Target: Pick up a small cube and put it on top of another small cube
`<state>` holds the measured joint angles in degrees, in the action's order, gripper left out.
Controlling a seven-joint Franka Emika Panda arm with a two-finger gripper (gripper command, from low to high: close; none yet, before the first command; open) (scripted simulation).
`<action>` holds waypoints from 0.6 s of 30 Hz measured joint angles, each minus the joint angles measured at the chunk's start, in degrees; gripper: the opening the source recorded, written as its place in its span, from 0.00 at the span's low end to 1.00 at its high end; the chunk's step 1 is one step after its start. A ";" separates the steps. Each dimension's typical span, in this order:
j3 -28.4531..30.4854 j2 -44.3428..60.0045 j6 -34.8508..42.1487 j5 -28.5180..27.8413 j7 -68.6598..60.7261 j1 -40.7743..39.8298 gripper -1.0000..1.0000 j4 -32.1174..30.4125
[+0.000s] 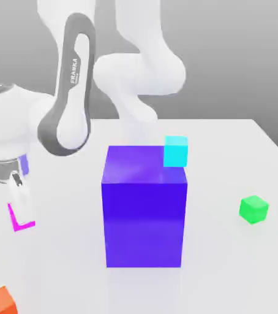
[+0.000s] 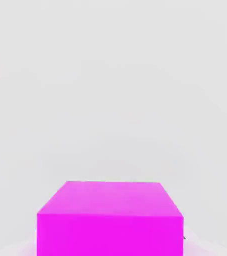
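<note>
Gripper (image 1: 21, 211) was clamped on magenta cube (image 1: 19, 222) at ext. view's left (low on bench (image 1: 227, 257)); green cube (image 1: 253, 209) sat well apart, right of big blue block (image 1: 144, 211).

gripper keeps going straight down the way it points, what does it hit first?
The gripper points down and is shut on the pink cube. Straight on, that cube would press into the white table under it; it looks to be resting there already, though depth is unclear.

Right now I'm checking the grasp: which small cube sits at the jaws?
The magenta cube, at the exterior view's left beneath the gripper; the green cube lies far right.
</note>
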<state>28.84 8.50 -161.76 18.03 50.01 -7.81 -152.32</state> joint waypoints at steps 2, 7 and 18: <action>-1.50 0.16 -0.09 1.97 -1.62 -0.17 0.00 1.46; -8.84 -1.67 1.18 2.13 -3.34 5.85 0.00 2.00; -23.40 -10.51 3.80 -6.74 -1.53 33.52 0.00 -0.75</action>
<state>5.43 -2.01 -157.97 11.30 48.49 25.71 -153.08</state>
